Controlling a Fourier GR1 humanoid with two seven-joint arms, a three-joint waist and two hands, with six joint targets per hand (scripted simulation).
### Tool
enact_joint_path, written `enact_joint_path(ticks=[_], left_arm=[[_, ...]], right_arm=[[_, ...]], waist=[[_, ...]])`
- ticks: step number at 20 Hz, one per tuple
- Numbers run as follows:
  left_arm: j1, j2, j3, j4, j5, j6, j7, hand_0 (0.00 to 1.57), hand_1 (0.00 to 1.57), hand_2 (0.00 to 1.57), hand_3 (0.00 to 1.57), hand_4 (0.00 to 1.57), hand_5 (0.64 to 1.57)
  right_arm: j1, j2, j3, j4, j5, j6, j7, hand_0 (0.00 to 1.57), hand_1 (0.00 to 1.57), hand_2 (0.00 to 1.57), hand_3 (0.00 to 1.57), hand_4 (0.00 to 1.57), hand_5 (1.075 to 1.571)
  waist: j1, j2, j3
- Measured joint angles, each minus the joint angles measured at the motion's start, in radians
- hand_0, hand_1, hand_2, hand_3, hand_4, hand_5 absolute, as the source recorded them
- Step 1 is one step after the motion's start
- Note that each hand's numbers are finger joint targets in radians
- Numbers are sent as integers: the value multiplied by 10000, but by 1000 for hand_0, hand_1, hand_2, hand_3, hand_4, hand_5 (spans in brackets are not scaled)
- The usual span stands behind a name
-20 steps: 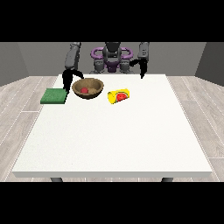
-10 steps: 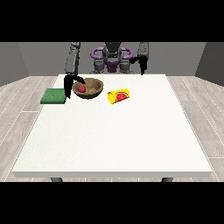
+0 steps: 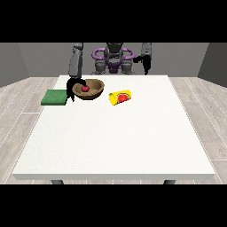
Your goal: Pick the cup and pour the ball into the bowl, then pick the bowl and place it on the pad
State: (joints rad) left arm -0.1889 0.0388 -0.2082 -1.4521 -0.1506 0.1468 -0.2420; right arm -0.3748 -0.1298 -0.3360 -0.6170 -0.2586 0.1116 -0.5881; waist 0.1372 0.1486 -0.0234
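A brown bowl stands on the white table at the back left, with a red ball inside it. The hand at the view's left hangs at the bowl's left rim, its fingers curled down around that edge. A yellow cup with a red pattern lies on its side just right of the bowl. Left of the bowl lies the flat green pad. The hand at the view's right is raised near the robot's torso, away from everything.
The robot's torso stands behind the table's far edge. A wooden floor surrounds the table on every side.
The hand at the view's left has come down slightly at the bowl's left rim. The hand at the view's right has lifted slightly towards the torso.
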Motion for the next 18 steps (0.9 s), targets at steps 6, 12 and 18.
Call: enact_joint_path(ticks=[6, 12, 18], left_arm=[[-20, 135, -63, -410, 17, -210, 11, 0, 0, 0, 0, 998, 1387], [368, 264, 93, -284, 240, -427, -35, 0, 0, 0, 0, 1105, 1359], [764, 463, 618, 433, 520, -542, -209, 0, 0, 0, 0, 1155, 1358]], right_arm=[[286, 150, -355, -412, -438, -471, -12, 1571, 1571, 1571, 1571, 948, 1493], [275, 206, -526, -673, -953, -1069, 1240, 1571, 1571, 1571, 1478, 938, 1492], [-140, -405, -221, -861, -975, -1693, 3529, 1571, 1571, 1571, 1271, 918, 1496]], waist=[[323, 203, -192], [330, -213, 65], [-253, -949, 316]])
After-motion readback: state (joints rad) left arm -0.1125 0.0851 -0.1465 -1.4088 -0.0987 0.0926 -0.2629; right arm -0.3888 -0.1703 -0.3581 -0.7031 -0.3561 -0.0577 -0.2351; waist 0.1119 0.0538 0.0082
